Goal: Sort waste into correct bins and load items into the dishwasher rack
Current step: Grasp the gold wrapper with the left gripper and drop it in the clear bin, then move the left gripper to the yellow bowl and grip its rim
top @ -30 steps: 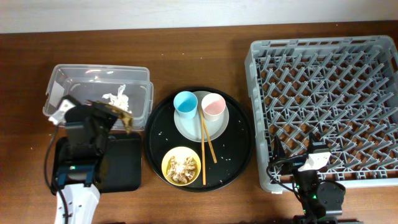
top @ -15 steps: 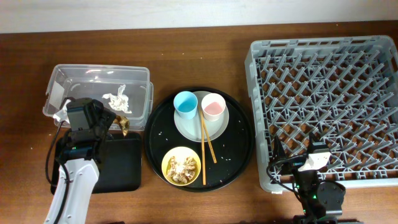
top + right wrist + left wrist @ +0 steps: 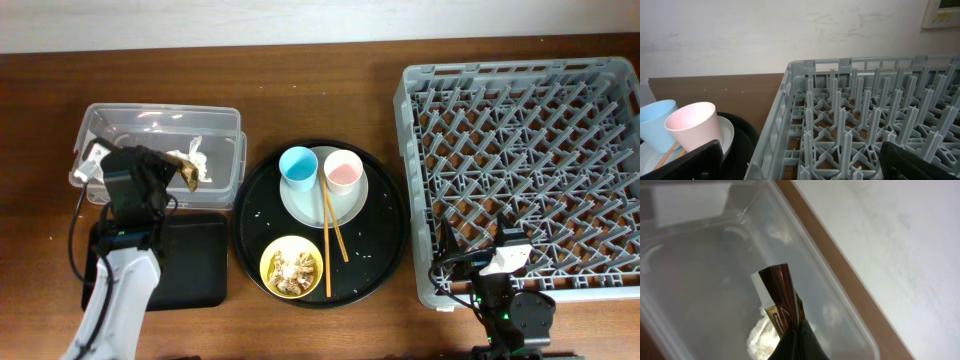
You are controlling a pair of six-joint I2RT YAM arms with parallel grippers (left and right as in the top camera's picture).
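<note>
My left gripper (image 3: 180, 166) is shut on the gold-brown wrapper (image 3: 781, 295) and holds it over the clear plastic tub (image 3: 100, 125); the wrapper also shows in the overhead view (image 3: 188, 172). A crumpled white tissue (image 3: 195, 158) lies inside the tub, and shows blurred under the wrapper in the left wrist view (image 3: 760, 337). My right gripper (image 3: 800, 162) is open and empty at the front left corner of the grey dishwasher rack (image 3: 520, 90). The yellow bowl (image 3: 268, 262) holds tan food scraps (image 3: 293, 268).
The round black tray (image 3: 375, 240) carries the pale plate (image 3: 352, 202), light-blue cup (image 3: 297, 165), pink cup (image 3: 342, 168), the bowl and two chopsticks (image 3: 328, 228). The shallow black tray (image 3: 195, 262) lies in front of the tub, under my left arm.
My left gripper has carried the wrapper away from the black tray's edge, back over the clear tub. The right arm has not moved.
</note>
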